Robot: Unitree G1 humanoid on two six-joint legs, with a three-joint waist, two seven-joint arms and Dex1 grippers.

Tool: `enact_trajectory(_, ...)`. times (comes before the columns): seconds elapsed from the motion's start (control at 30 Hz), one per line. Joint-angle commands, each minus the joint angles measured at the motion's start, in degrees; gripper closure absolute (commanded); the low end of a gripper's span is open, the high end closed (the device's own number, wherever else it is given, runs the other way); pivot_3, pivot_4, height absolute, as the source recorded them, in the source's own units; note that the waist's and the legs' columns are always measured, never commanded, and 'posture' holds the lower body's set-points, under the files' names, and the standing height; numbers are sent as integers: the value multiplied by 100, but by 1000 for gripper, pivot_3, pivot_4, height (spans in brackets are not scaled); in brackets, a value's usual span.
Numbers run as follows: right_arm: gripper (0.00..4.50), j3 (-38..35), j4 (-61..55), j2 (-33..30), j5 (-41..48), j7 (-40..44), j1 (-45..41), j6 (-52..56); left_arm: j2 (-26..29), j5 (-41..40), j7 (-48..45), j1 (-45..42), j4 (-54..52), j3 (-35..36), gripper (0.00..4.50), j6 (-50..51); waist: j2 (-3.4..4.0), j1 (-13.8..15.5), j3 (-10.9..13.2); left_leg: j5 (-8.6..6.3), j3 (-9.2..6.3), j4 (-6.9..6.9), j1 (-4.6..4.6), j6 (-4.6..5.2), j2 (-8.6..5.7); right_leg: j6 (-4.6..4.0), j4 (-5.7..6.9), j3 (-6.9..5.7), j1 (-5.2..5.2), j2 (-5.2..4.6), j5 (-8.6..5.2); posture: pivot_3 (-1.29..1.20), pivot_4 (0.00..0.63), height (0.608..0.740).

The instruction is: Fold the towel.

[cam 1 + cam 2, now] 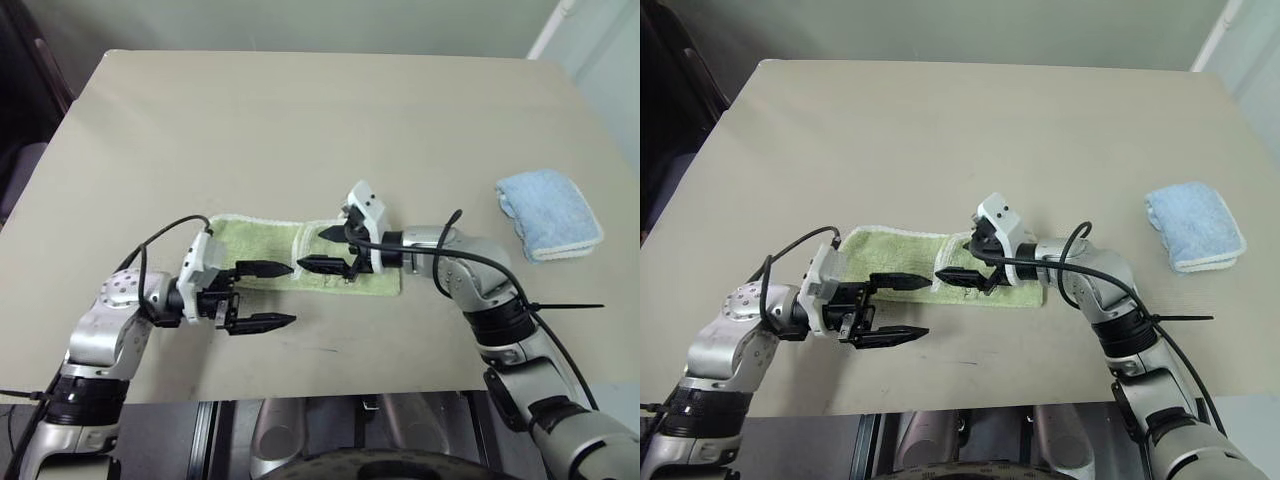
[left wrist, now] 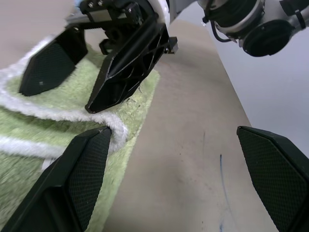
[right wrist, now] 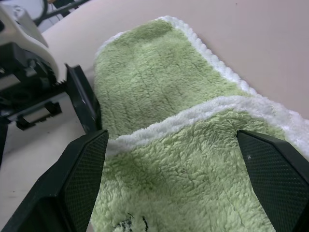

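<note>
The light green towel [image 1: 262,250] with white edging lies flat near the table's front edge, and its right part is folded over onto the left part. My right gripper [image 1: 312,249] hovers open just above the folded flap's white edge [image 3: 164,123], holding nothing. To the towel's left front, my left gripper [image 1: 277,295] is open and empty, pointing right. Its far finger is over the towel's near edge [image 2: 116,133] and its near finger is over bare table. A dark embroidered mark [image 3: 128,223] shows on the flap.
A smaller light blue towel [image 1: 550,212] lies folded at the table's right side. The beige table [image 1: 300,130] stretches bare behind the green towel. Its front edge [image 1: 330,393] runs close below the arms. Black cables hang off both wrists.
</note>
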Motion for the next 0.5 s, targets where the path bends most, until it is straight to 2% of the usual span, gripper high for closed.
enact_trajectory(0.03, 23, -153, -348, -17, 53, 78, -4, -194, 220, -270, 49, -80, -122, 344, 0, 265, 0, -5, 0, 1, 0, 0, 0, -1, 0, 0, 0, 0, 0, 0, 0, 0, 150, 697)
enact_trajectory(0.2, 23, -297, -493, -40, 183, 144, 65, -217, 568, -455, -15, -104, -59, 654, 0, 541, 0, -7, 0, 1, -3, 0, 1, -5, 1, -5, 5, -2, -1, 0, -3, 0, 150, 697)
enact_trajectory(0.33, 23, -540, -746, -13, 348, 153, 99, -294, 588, -472, 174, -247, 128, 900, 0, 530, 0, -5, 0, 1, -3, -1, 0, -7, 1, -6, 5, -2, -1, 0, -3, 0, 150, 697)
enact_trajectory(0.5, 23, -1438, -1502, -75, 902, 59, 434, -517, 259, -789, 1373, -874, -49, 1086, 0, 1286, -2, 35, -1, 5, -9, -1, 0, -14, 0, -7, 3, -7, 4, 0, -4, 0, 150, 697)
